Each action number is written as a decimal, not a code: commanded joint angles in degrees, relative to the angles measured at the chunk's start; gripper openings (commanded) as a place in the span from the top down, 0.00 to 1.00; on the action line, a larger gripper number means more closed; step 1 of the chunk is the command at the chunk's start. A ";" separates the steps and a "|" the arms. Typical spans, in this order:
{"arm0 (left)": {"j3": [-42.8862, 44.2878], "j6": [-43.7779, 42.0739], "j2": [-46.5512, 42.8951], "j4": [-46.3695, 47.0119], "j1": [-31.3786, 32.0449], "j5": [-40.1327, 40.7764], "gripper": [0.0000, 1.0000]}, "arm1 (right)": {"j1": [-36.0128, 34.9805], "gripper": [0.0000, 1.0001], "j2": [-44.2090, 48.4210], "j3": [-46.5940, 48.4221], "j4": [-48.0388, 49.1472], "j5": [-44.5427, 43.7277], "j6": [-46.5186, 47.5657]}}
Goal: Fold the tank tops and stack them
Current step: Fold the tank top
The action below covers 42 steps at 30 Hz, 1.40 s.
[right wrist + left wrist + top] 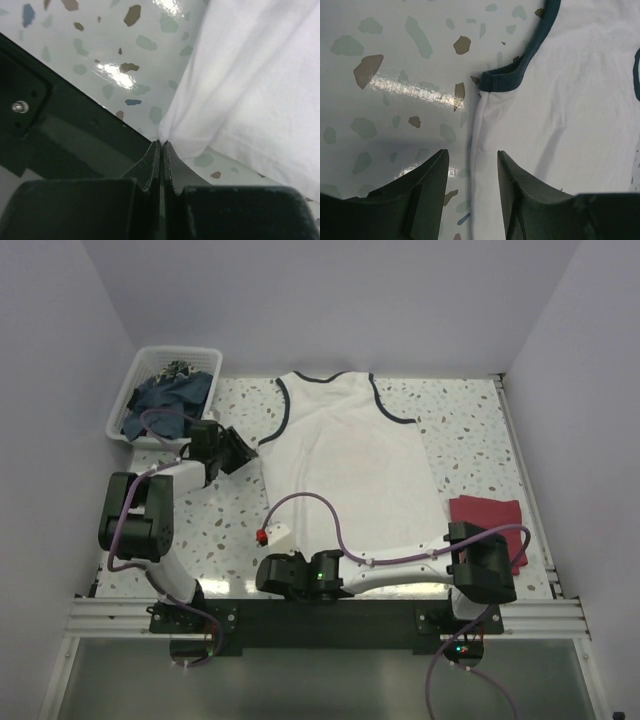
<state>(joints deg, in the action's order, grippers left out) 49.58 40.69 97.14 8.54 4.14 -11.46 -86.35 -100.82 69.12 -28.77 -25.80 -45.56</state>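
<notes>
White tank top [350,455] caught at its near left hem corner by the right hand [161,146], whose fingers are pressed tight together on the cloth, so that the fabric gathers into folds running to the fingertips. The pinch sits just above the black rail [60,125] along the near edge of the desk [470,430], with the right arm stretched leftward across the front of the garment.

At the far left side the left hand [472,153] stands with its fingers apart, gripping nothing. They straddle the side seam of the white tank top just below the navy-trimmed armhole [520,65], one finger over the speckled desk and the other over the cloth.

Between the two hands the garment lies spread flat in the middle of the desk, neck towards the far wall and hem towards the arms.

Near the right-hand near corner, just beside the white hem, the dark red tank top [487,512] lies in a small flat bundle, partly behind the right arm's shoulder.

At the far left corner sits a white basket [135,390] holding dark blue clothing [170,395].
</notes>
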 commanded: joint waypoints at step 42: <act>10.44 -0.78 4.90 -5.80 -2.30 20.25 0.98 | -0.49 1.00 -10.80 15.42 5.92 17.89 2.32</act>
<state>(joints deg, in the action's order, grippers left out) 57.45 40.01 104.31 4.45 3.25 2.81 -86.28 -110.74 79.61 -24.56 -12.19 -45.30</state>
